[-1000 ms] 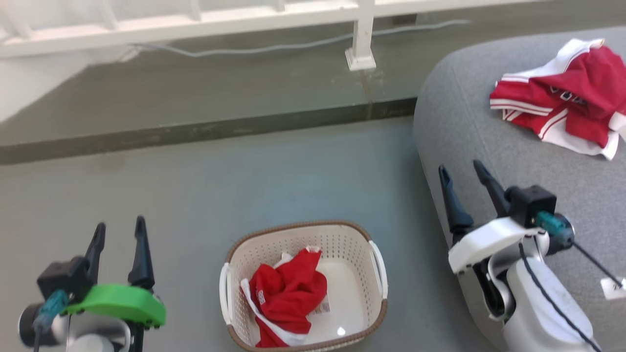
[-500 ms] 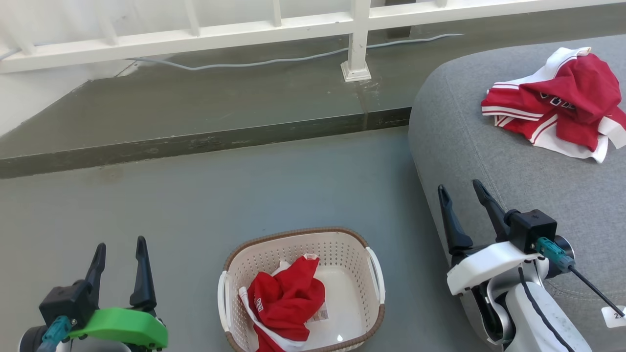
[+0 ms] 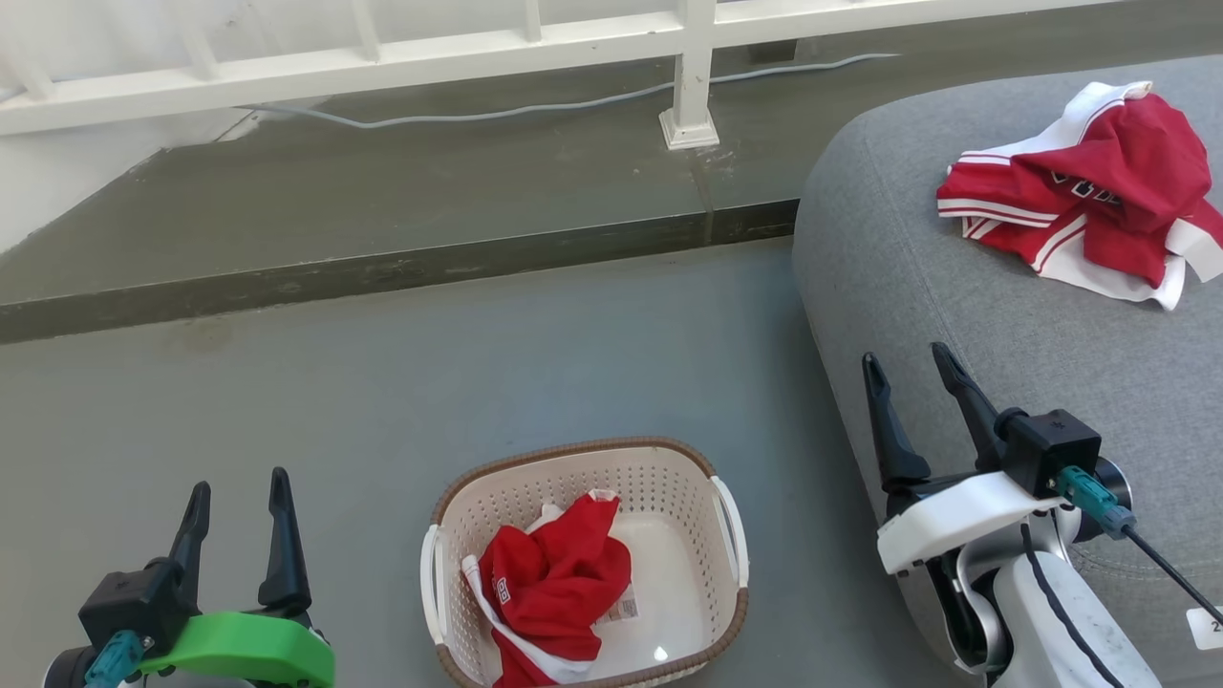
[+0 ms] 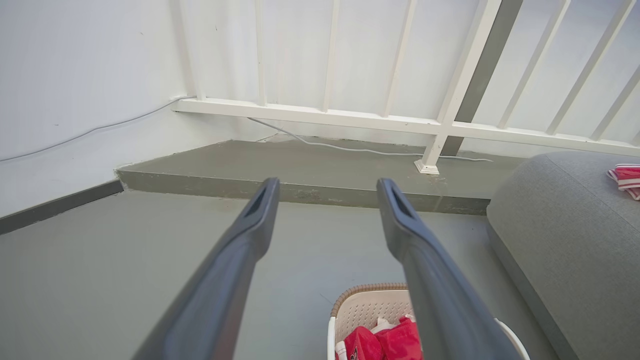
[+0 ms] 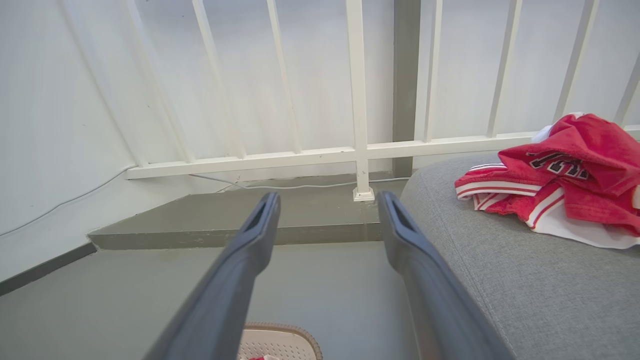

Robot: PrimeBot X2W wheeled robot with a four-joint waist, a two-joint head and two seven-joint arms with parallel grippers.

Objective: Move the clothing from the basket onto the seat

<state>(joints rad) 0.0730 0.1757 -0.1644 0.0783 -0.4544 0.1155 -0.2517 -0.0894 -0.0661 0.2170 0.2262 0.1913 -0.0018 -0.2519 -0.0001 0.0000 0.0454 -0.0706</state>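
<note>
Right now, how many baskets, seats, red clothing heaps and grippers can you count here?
Basket: 1
Seat: 1
Red clothing heaps: 2, basket heap, seat heap
Grippers: 2, left gripper and right gripper, both open
Total: 6

lower left of the head view: the left gripper (image 3: 238,485) has two long, dark, tapering fingers (image 3: 282,545) on a bright green curved shell (image 3: 248,648), with a black boxy block (image 3: 129,602) and a teal plug (image 3: 107,659). lower right: the right gripper (image 3: 906,358) has the same fingers on a white shell (image 3: 955,521), a black cube (image 3: 1046,449), a teal connector (image 3: 1094,497) trailing a thin black cable (image 3: 1170,571), and a pale forearm (image 3: 1051,640) with a black cord (image 3: 1070,604) along it.
</note>
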